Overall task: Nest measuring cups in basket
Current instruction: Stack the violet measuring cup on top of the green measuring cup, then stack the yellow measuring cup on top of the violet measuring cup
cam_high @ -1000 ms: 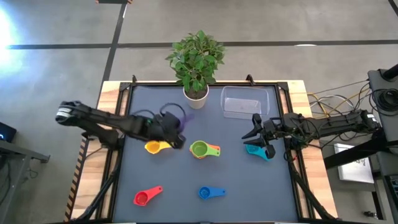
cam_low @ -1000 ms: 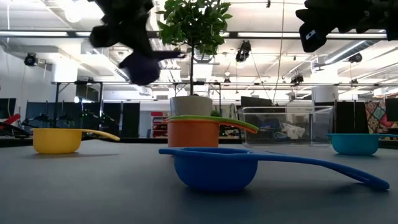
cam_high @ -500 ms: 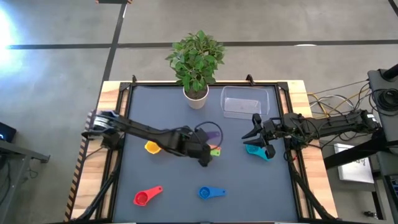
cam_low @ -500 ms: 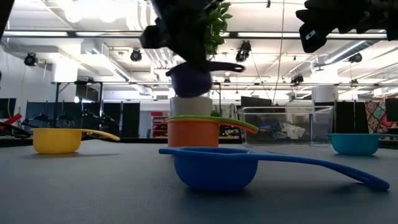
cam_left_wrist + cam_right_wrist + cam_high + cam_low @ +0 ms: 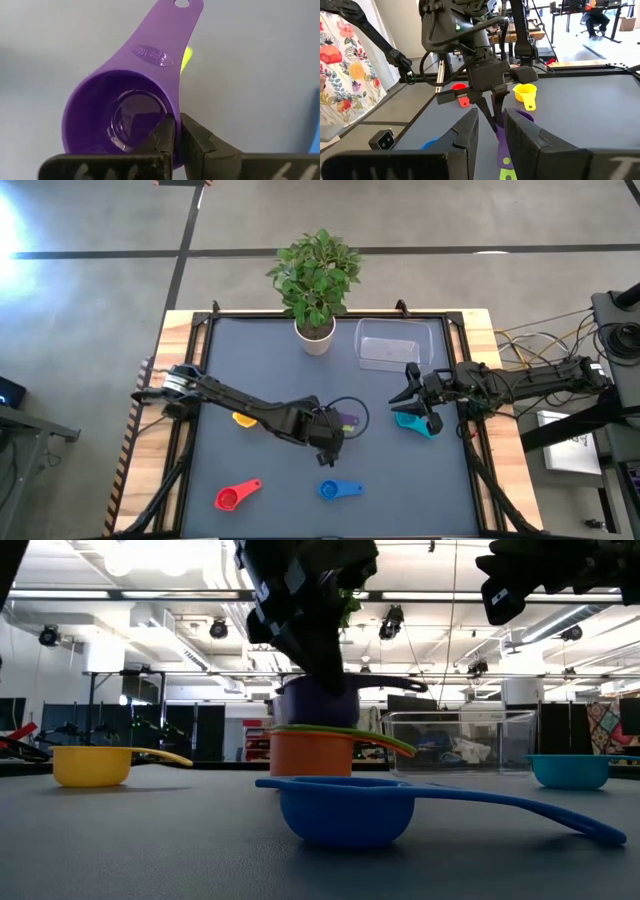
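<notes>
My left gripper (image 5: 325,432) is shut on the purple measuring cup (image 5: 346,419) at the table's middle, right over the green cup (image 5: 345,734) nested in the orange cup (image 5: 310,754). The purple cup's base is level with the green rim. My right gripper (image 5: 413,400) hovers nearly shut above the teal cup (image 5: 411,422), touching nothing. The yellow cup (image 5: 243,418), red cup (image 5: 235,496) and blue cup (image 5: 340,490) each stand on their bases on the table. The clear basket (image 5: 393,345) stands near the far edge. My left gripper pinches the purple cup's wall at the rim (image 5: 167,112) beside the handle root, one finger (image 5: 161,135) inside the bowl and one outside. The fingers come from above, pointing down. The cup stays upright with its handle (image 5: 167,35) level; its base (image 5: 318,718) meets the green cup's rim.
A white plant pot (image 5: 315,336) with a leafy plant stands at the far edge, left of the basket. Open table shows between the red and blue cups and along the near edge. Raised rails (image 5: 205,330) frame the table.
My left gripper has carried the purple cup from the table's left half toward the right and the near edge, then down. The cup, first high above the yellow cup's side, now sits at the green-and-orange stack. My right arm has kept still.
</notes>
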You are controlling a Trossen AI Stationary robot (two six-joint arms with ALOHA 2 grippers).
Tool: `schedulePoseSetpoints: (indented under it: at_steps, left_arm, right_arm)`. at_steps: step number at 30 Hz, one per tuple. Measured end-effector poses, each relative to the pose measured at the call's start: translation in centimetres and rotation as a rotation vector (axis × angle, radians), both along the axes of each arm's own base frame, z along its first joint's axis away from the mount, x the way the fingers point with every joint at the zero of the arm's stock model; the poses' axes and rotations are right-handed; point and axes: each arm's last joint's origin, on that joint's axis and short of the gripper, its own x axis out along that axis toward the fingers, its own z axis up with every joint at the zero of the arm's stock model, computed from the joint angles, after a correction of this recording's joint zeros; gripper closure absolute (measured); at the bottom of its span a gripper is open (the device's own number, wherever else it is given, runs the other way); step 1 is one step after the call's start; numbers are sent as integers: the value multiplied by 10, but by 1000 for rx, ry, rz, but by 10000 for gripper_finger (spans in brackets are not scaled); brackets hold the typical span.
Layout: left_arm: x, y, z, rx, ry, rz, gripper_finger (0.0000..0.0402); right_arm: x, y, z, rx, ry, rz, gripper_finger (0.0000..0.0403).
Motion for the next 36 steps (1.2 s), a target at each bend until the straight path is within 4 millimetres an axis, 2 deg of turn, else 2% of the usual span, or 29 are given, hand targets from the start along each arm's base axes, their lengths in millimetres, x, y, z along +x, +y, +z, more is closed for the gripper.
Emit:
schedulePoseSetpoints:
  at_steps: [5,13,18,23,26,31,36]
  left_arm:
    - [-1,1,-3,8,24,7,364]
    - [-5,3,-3,32,41,47,269]
    - [-13,3,6,32,67,66,226]
    - [-42,-5,27,122,102,137,210]
    - [-65,-12,30,164,135,189,211]
    - [-100,-9,12,84,245,258,222]
    - [-138,4,-7,24,284,337,230]
  right_arm:
    - [0,0,0,-1,0,0,325]
    - [0,0,0,-2,0,0,325]
    - [0,0,0,-2,0,0,318]
    - [0,0,0,0,2,0,318]
    - [0,0,-1,-1,10,0,323]
    - [0,0,-1,-3,11,0,325]
    - [0,0,-1,0,12,0,318]
